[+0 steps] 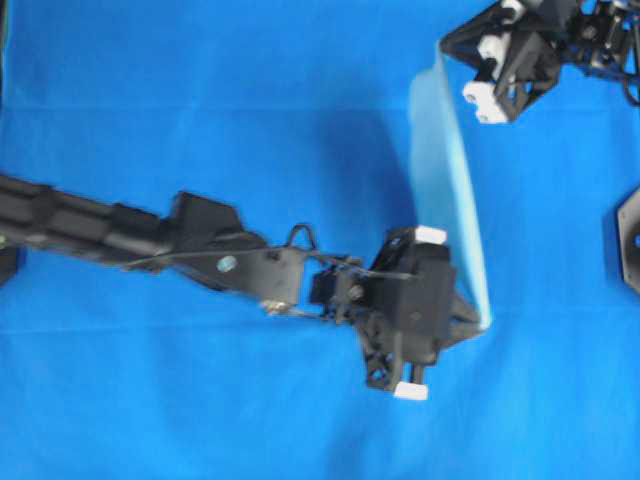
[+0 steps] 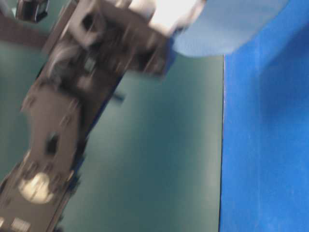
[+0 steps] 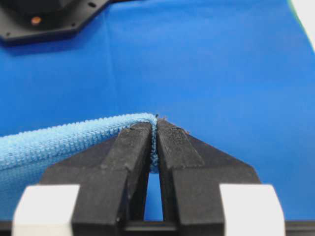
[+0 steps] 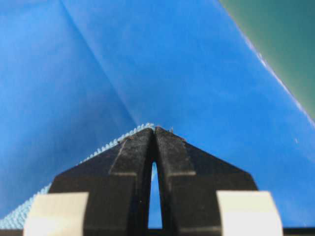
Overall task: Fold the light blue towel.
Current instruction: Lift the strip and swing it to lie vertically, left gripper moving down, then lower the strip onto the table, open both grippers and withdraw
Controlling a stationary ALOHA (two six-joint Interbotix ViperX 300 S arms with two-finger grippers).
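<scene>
We've got both grippers pinching the towel (image 1: 445, 190). Left (image 1: 478, 318) and right (image 1: 446, 50) each clamp a corner, near the cloth's (image 1: 200, 100) right edge.

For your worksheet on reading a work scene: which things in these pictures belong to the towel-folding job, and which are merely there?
Belonging to the job:
light blue towel
left gripper, shut on a towel corner
right gripper, shut on another corner

Merely there:
dark blue cloth backdrop
black mount
</scene>
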